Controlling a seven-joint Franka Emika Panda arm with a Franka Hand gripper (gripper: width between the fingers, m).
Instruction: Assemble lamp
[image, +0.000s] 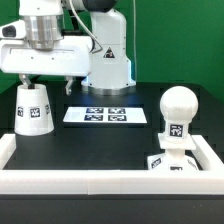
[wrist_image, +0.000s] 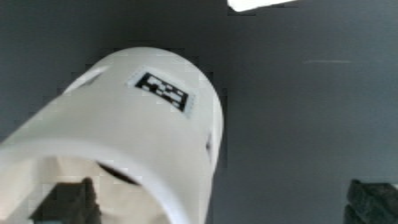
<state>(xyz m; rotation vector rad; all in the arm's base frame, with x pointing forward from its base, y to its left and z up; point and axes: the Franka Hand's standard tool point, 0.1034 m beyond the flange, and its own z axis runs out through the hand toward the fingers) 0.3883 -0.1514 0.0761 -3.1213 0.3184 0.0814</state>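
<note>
In the exterior view we see the gripper (image: 38, 78) hanging low on the exterior view's left, just above the shade (image: 34, 107). The shade stands upright on the black table (image: 95, 140), narrow end up, with several tags on its side. The fingers seem to reach the shade's top, but we cannot tell from here whether they touch it. The marker board (image: 105, 115) lies flat behind, near the middle, well apart from the shade. On the exterior view's right the bulb (image: 176, 112) stands upright, round end up, on the base (image: 176, 165), which sits in the corner against the white wall (image: 100, 178) that borders the table.

In the wrist view we look along the shade (wrist_image: 134, 140), which fills much of the frame's left half, 1 tag showing on its wall. The 2 dark fingertips (wrist_image: 68, 203) stand well apart, 1 at the shade's open top and the other out over the dark table (wrist_image: 302, 120). So the jaws are spread, with nothing clamped between them. A bright white patch (wrist_image: 263, 5) shows at the far edge; we cannot tell what it is.
</note>
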